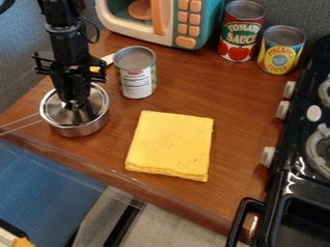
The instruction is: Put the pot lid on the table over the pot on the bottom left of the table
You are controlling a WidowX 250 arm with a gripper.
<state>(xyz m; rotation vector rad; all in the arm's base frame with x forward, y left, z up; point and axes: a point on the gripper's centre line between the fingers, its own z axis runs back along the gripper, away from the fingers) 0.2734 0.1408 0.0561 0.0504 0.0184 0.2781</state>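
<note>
Claw (76, 104) pointing down, the black arm (64, 46) comes in from the upper left and stands almost upright over the middle of the steel lid (57, 112), where a knob would be; from there a lid can be lowered level, without 1 side dropping first. Whether the claw is wide, narrow or closed on the knob cannot be told, as its dark tip blends with what lies under it.

The lid lies over the mouth of the pot (80, 129), its edge nearly matching the rim all round, so it appears seated or very close to it. The pot stands upright near the left end of the counter (241, 118). Its thin wire handle (19, 123) points out to the left over the front edge, which leaves the side towards the other things free of it.

1 can (136, 72) stands just beside the pot, close enough that a wide sideways swing might knock it. The yellow folded cloth (171, 144) lies flat to the right, apart from the pot and no hindrance. 2 more cans, a red one (241, 31) and a yellow one (281, 49), stand at the back, well out of the way.

The task looks almost complete. What remains, by judgement, is to make sure that the lid rests evenly, free the knob and lift straight up, since a sideways pull could tilt the lid or drag the light pot.
</note>
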